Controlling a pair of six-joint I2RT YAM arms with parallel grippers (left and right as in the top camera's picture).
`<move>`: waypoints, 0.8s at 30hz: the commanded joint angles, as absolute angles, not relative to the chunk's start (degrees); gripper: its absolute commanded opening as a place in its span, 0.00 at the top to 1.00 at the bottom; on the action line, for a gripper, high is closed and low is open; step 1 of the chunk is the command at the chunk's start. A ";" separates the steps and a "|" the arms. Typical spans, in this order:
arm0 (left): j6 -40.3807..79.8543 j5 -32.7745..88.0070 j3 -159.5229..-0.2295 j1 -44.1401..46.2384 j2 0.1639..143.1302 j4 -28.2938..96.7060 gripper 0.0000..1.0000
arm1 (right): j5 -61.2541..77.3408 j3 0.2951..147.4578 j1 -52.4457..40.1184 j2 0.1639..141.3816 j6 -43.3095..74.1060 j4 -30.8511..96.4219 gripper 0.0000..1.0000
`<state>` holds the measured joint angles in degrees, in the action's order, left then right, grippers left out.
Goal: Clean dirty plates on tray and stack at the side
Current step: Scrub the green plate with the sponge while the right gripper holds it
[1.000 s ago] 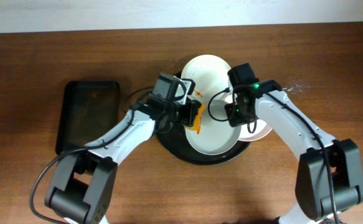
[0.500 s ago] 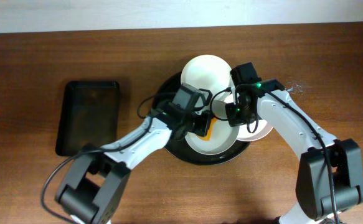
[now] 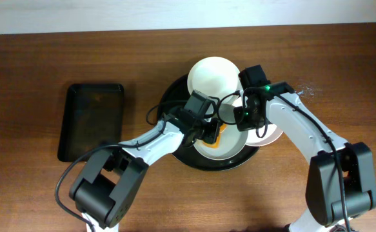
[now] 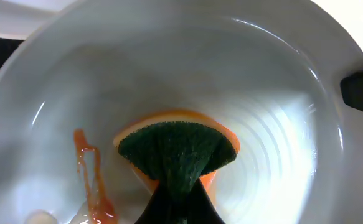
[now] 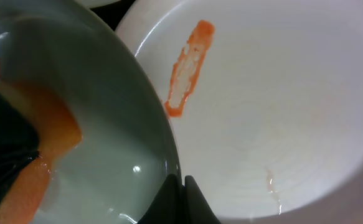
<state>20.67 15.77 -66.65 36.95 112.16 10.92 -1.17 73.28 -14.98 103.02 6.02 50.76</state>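
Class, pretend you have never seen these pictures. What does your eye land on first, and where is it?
First, the orange-and-green sponge, pinched by the left gripper and pressed into the front plate on the round black tray, beside a red-orange smear. Next, the right gripper nips that plate's rim, and the neighbouring plate shows a long orange streak.

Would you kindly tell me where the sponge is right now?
Overhead, the sponge lies inside the plate at the near side of the round tray, held by the left gripper.
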 commanded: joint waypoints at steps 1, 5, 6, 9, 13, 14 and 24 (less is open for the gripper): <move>21.15 9.15 -66.41 37.08 116.81 11.57 1.00 | 0.03 74.17 -14.92 102.78 6.26 50.83 0.96; 21.17 3.99 -66.43 37.06 117.16 10.07 1.00 | 0.03 74.17 -14.92 102.78 6.26 50.83 0.96; 21.17 3.29 -66.43 37.06 117.16 9.41 1.00 | 0.03 74.17 -14.92 102.78 6.26 50.83 0.96; 21.19 1.19 -66.43 36.99 117.16 7.95 1.00 | 0.01 74.17 -14.92 102.78 6.26 50.83 0.96; 21.17 1.08 -66.43 36.97 117.16 8.67 1.00 | 0.01 74.17 -14.92 102.78 6.26 51.03 0.96; 21.17 1.08 -66.43 36.97 117.16 9.04 1.00 | 0.03 74.17 -14.92 102.78 6.26 51.05 0.96; 21.17 1.28 -66.43 36.97 117.16 9.28 1.00 | 0.01 73.91 -14.92 102.94 6.31 49.21 0.46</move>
<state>20.86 4.43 -67.42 37.23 113.91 7.66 -0.30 73.30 -14.72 103.13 5.93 50.11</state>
